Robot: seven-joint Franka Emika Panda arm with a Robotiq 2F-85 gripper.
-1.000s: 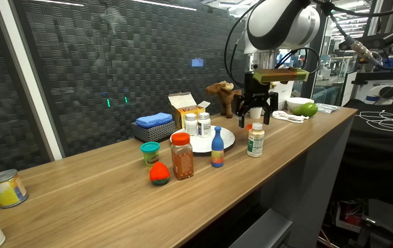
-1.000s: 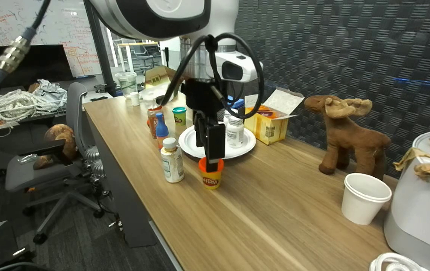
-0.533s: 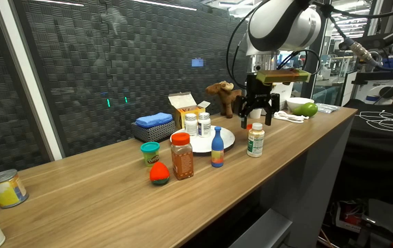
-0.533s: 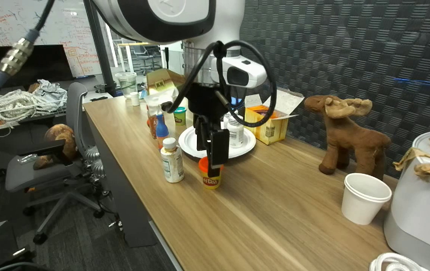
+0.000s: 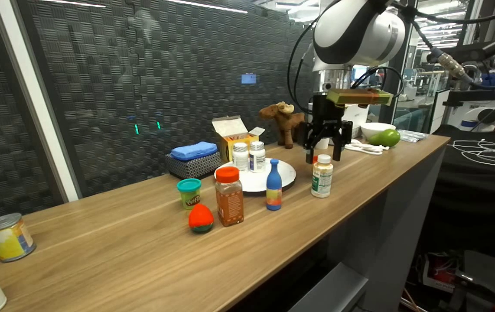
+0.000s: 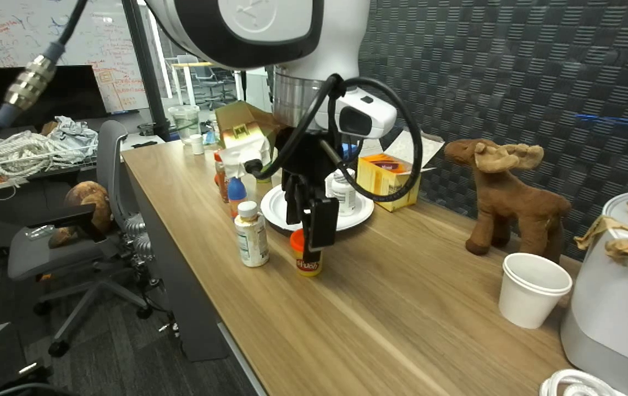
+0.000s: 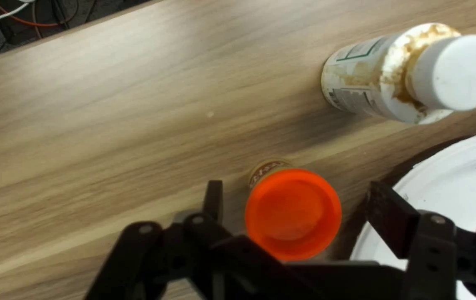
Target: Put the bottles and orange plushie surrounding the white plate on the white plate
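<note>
1. We had the black tool [image 7: 294, 198] spread, its jaws on either side of a yellow plastic tub with a round orange lid [image 7: 293, 212]; in the wrist view we saw a gap between that lid and each jaw.
2. Near the tub, upright on the wood-grain tabletop [image 5: 122, 251], we had a white bottle with a green-marked label [image 5: 321, 180], brown smears around its neck.
3. We saw the flat, round white plate [image 5: 255, 184] bearing two small white plastic bottles [image 5: 258, 158], both upright.
4. Beside the plate we had a blue slim-necked bottle [image 5: 274, 186] and a brown-red jar with a red lid [image 5: 230, 199], each standing.
5. Just beside that jar, on the tabletop, we found the small round orange-red plushie [image 5: 200, 216], its base dark green.
6. Near it we noticed a green tub with a teal lid [image 5: 190, 197].
7. In both exterior views we saw an open yellow cardboard box [image 6: 384, 180] and a brown plush moose [image 6: 517, 192].
</note>
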